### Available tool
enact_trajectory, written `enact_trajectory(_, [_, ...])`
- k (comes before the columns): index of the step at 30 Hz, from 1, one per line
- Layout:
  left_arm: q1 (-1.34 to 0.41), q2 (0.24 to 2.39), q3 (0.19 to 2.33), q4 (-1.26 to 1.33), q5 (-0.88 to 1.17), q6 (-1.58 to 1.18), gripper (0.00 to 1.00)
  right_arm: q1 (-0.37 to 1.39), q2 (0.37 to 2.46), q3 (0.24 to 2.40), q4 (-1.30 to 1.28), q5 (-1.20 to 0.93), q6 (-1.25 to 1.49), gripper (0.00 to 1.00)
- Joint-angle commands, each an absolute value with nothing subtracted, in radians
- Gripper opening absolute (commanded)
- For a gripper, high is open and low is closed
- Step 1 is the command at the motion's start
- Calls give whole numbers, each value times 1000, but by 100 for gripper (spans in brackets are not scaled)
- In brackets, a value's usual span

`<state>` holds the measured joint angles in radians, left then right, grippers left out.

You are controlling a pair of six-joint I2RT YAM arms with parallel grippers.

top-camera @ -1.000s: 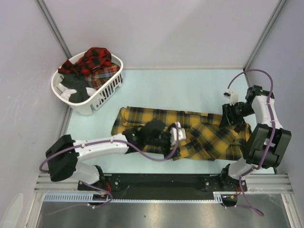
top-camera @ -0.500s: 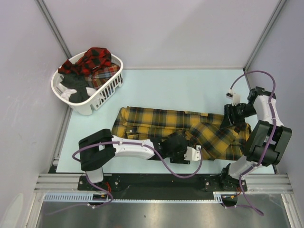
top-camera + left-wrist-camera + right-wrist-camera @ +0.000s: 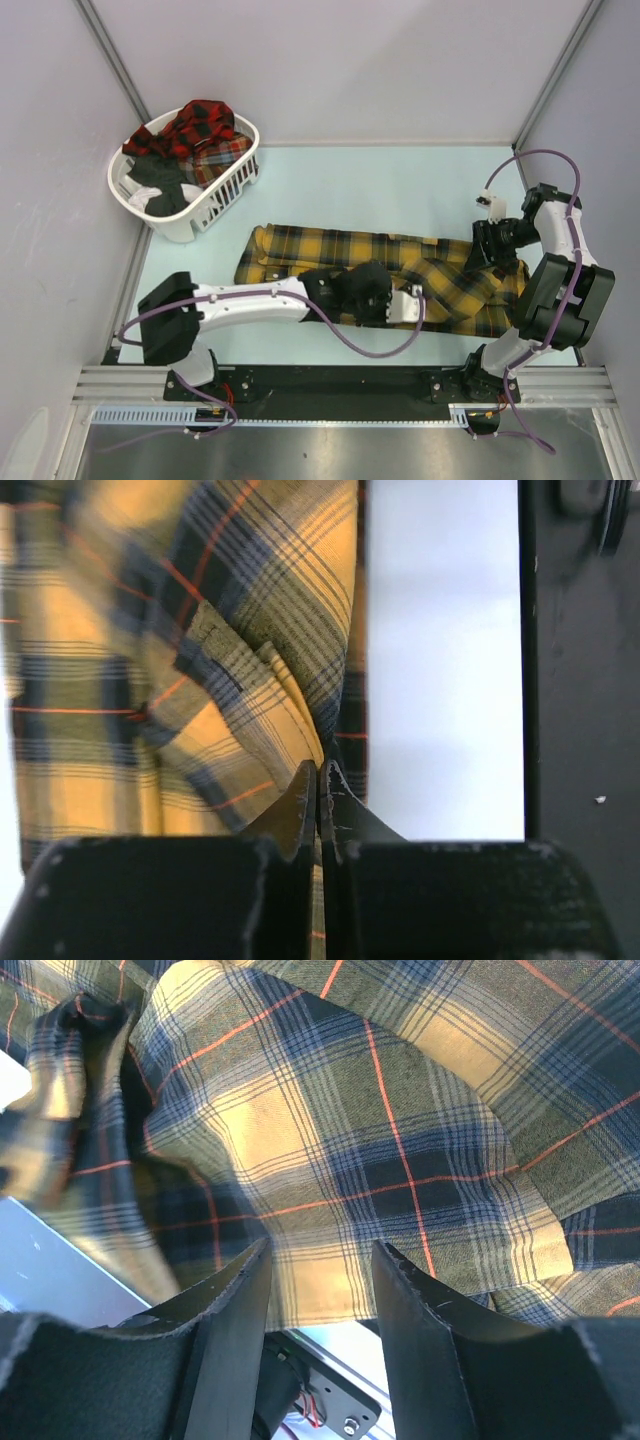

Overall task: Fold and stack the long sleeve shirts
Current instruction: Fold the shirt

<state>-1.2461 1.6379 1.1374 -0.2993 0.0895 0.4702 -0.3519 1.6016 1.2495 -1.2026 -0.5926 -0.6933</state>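
Top external view: two robot arms work on a yellow plaid shirt (image 3: 330, 248) spread across a pale table (image 3: 380, 180).
At the shirt's near edge, the left gripper (image 3: 318, 777) is pinched fully closed on a fold of cloth, and the rest of the shirt spreads away ahead of its fingertips. At the shirt's right end, the right gripper (image 3: 320, 1250) has its fingers parted about halfway, with cloth just beyond them. Well beyond and to the left of the left gripper, red plaid shirts (image 3: 200, 125) fill a white basket (image 3: 185, 225).

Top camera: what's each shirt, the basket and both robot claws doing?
yellow shirt: laid out long, partly folded
basket: upright, full
red shirts: heaped in the basket, unfolded
left gripper: shut on the yellow shirt's edge
right gripper: open above the yellow shirt
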Motion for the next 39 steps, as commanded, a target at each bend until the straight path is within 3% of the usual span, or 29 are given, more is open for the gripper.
enact_trajectory(1, [-1151,1534,1233,-359,248,380,0,-334,1609,1275,-1192,-617,-713,50])
enact_trajectory(18, [-1040,1759,1233,-357,462,376,1,-221,1652,1223,-1299,-745,-767,51])
enact_trajectory(26, [-977,1786,1233,-403,544,399,17,-196,1643,1178,-1279,-721,-761,51])
enact_trajectory(30, [-976,1793,1238,-433,565,411,36,-196,1646,1177,-1281,-707,-762,51])
enact_trajectory(39, [-971,1799,1238,-445,548,426,40,-216,1638,1172,-1281,-689,-772,51])
